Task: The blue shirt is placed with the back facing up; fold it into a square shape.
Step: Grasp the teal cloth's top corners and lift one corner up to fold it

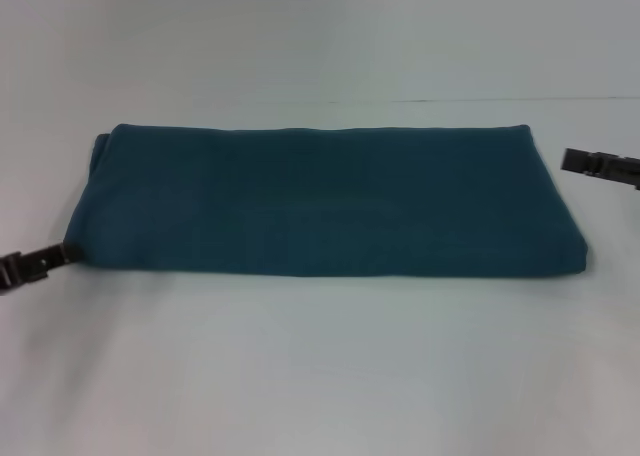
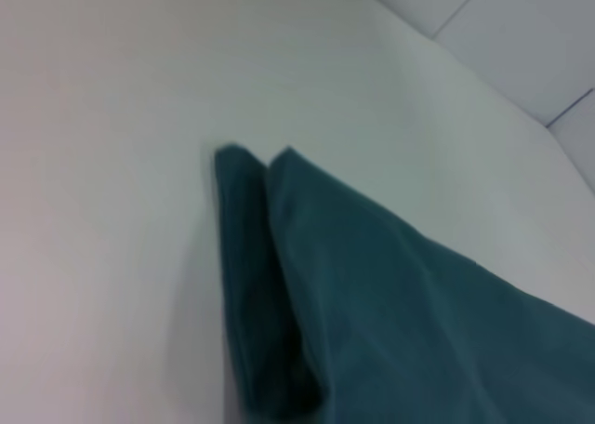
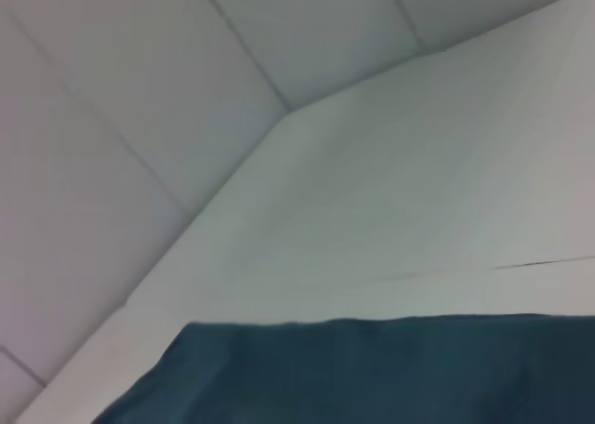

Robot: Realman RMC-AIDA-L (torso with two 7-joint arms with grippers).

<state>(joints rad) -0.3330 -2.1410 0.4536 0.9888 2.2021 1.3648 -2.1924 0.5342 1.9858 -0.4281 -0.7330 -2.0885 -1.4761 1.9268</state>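
Note:
The blue shirt (image 1: 325,201) lies on the white table as a long, plain teal rectangle, folded lengthwise, with no lettering showing. My left gripper (image 1: 40,264) comes in from the left edge, and its tip reaches the shirt's near left corner. My right gripper (image 1: 598,166) hovers just off the shirt's far right corner, with a small gap to the cloth. In the left wrist view the blue shirt (image 2: 390,312) shows a layered folded corner. In the right wrist view one straight edge of the blue shirt (image 3: 372,373) crosses the picture.
The white table (image 1: 320,376) stretches in front of the shirt and behind it up to a pale wall (image 1: 320,36). Panelled white walls (image 3: 139,117) meet the table at the far corner.

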